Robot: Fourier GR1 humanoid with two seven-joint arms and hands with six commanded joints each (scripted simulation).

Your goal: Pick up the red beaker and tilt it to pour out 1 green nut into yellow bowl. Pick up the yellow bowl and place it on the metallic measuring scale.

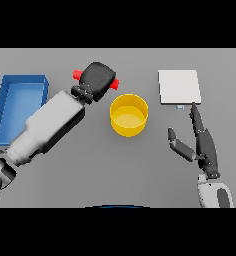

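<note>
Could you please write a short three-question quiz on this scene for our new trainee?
1. True or false: the left hand covers the red beaker.
2. Which lies nearest the right hand? A) blue tray B) metallic scale C) red beaker
3. What stands between the beaker and the scale?

Key: 1 true. 2 B. 3 The yellow bowl.

Yellow bowl (129, 115) smooth, glossy plastic look; scale (179, 86) flat matt pale metal; table (118, 170) matt grey.
</note>
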